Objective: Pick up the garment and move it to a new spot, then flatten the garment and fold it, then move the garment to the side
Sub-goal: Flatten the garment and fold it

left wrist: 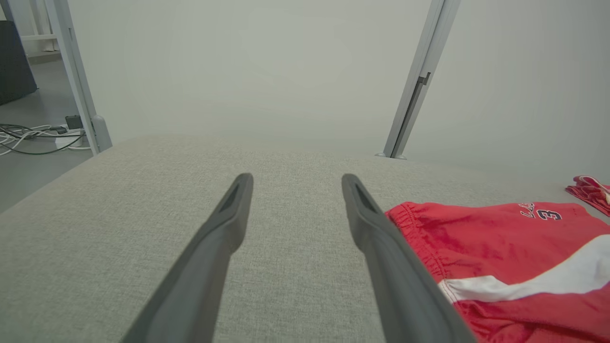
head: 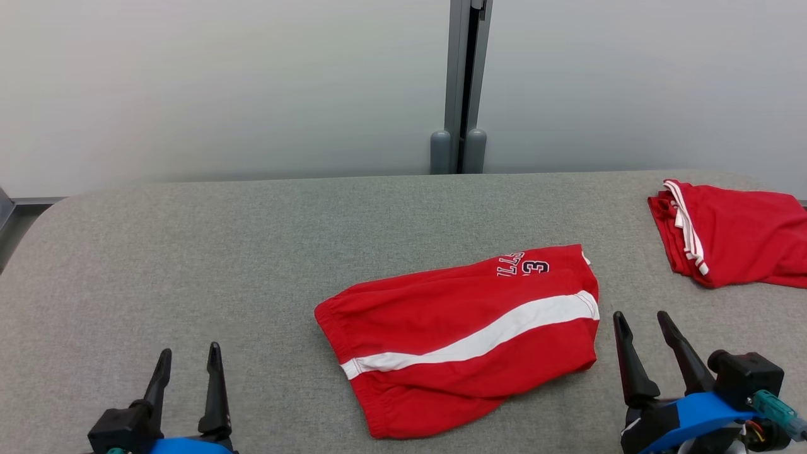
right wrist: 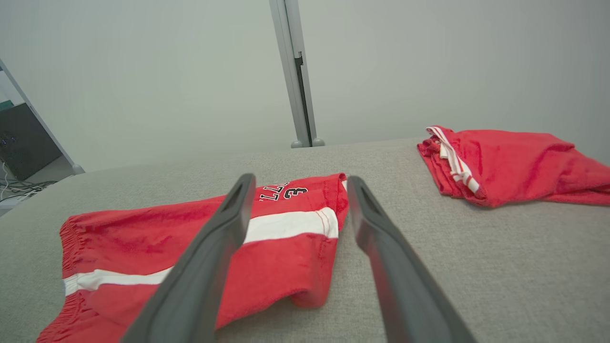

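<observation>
**Head view.** The shorts (head: 466, 340) lie on the bench (head: 189, 252) just below centre, waistband toward 9 o'clock and hem toward 3 o'clock, with one white stripe running across them. They look doubled over once. The edge toward 6 o'clock is slightly rumpled. The other garment (head: 737, 236), also red, sits at 3 o'clock, well apart from the shorts. The left gripper (head: 189, 350) is at 7 o'clock, clear of the cloth. Its jaws are moderately parted and hold nothing. The right gripper (head: 642, 316) is at 5 o'clock, just beside the hem. Its jaws are likewise parted and empty.

**Left wrist view.** The left gripper (left wrist: 296, 178) hangs over bare bench (left wrist: 143, 214). The shorts (left wrist: 500, 247) are at 4 o'clock, beyond the right-hand finger. No cloth lies between the jaws.

**Right wrist view.** The right gripper (right wrist: 301, 180) points over the hem corner of the shorts (right wrist: 143, 228), which spread toward 8 o'clock. The fingers do not touch the cloth. The other garment (right wrist: 514, 162) is at 2 o'clock.

**Progress (judgement).** Placing, flattening and folding appear done, since the shorts lie compact and nothing is gripped. The move to the side is not yet done. The likely destination is near the other garment.

**Count.**
- Garments: two
- Grippers: two
- Benches: one
</observation>
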